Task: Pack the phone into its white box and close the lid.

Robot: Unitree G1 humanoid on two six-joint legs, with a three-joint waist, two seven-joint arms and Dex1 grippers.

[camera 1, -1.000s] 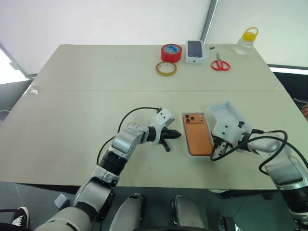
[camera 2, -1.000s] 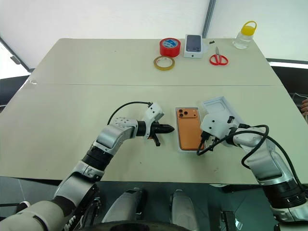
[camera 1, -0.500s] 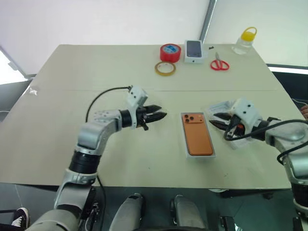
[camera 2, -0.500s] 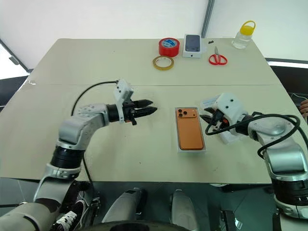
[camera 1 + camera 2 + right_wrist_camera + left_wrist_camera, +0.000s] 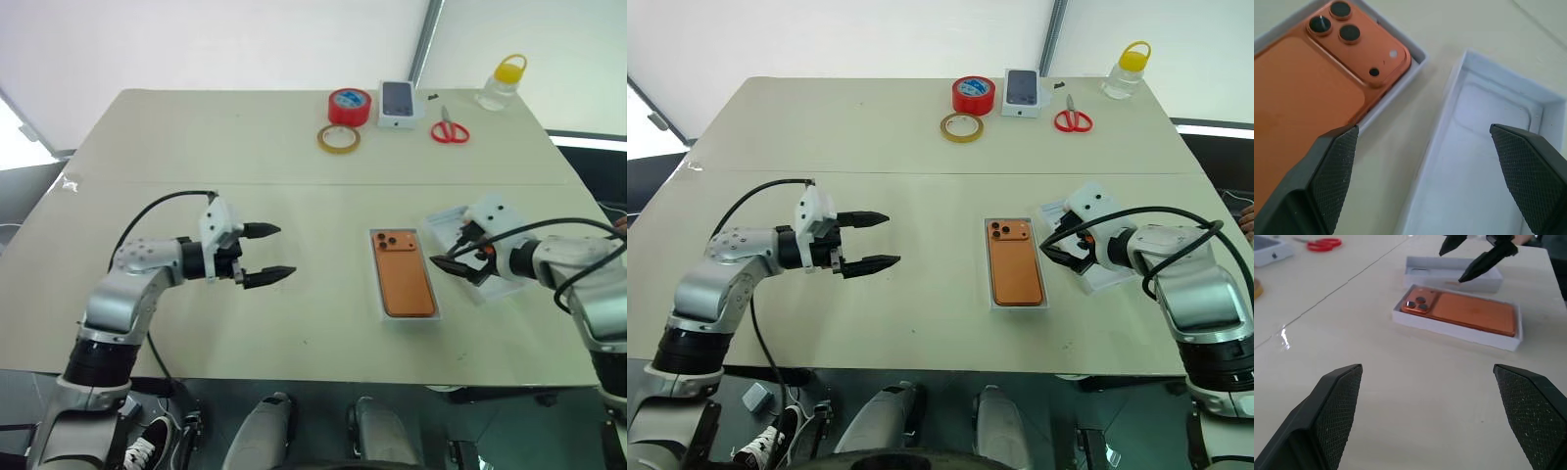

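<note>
The orange phone (image 5: 404,277) lies back up, camera lenses at the far end, inside the shallow white box (image 5: 1448,330) near the table's front. The box's lid (image 5: 1484,147) lies open side up just right of it. My right gripper (image 5: 451,248) hovers open above the lid's near left part, fingers aimed towards the box, holding nothing. My left gripper (image 5: 284,252) hangs open and empty well left of the box, above bare table, pointing at it. In the left wrist view the phone (image 5: 1464,313) sits ahead, with the right gripper's fingertips (image 5: 1481,262) beyond it.
Along the far edge stand a red tape roll (image 5: 350,105), a yellowish tape ring (image 5: 338,138), a small white carton with a phone picture (image 5: 398,103), red scissors (image 5: 450,129) and a yellow-capped bottle (image 5: 500,86). The table's front edge lies close in front of the box.
Both grippers were shut beside the box; both are now open. The left one rose and swung far left. The right one lifted off the box's side and now hangs over the lid.
</note>
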